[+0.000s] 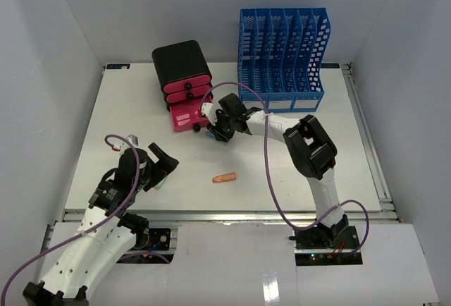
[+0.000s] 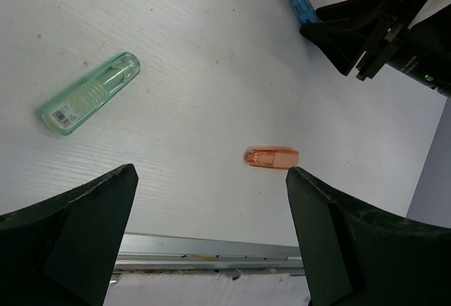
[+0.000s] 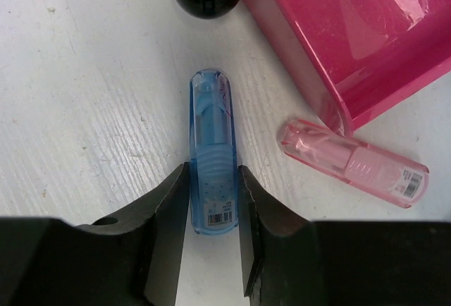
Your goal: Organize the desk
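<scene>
While right claw (image 3: 213,172) clamps blue tube (image 3: 211,115), pink drawer (image 3: 352,38) partly cut off.

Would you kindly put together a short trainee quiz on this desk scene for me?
1. True or false: the left gripper is shut on the orange cap.
2. Which lies between the right gripper's fingers: A pink tube, B blue tube, C green tube?
3. Fill in: the orange cap lies on the ____.
Key: 1 false; 2 B; 3 desk.
</scene>
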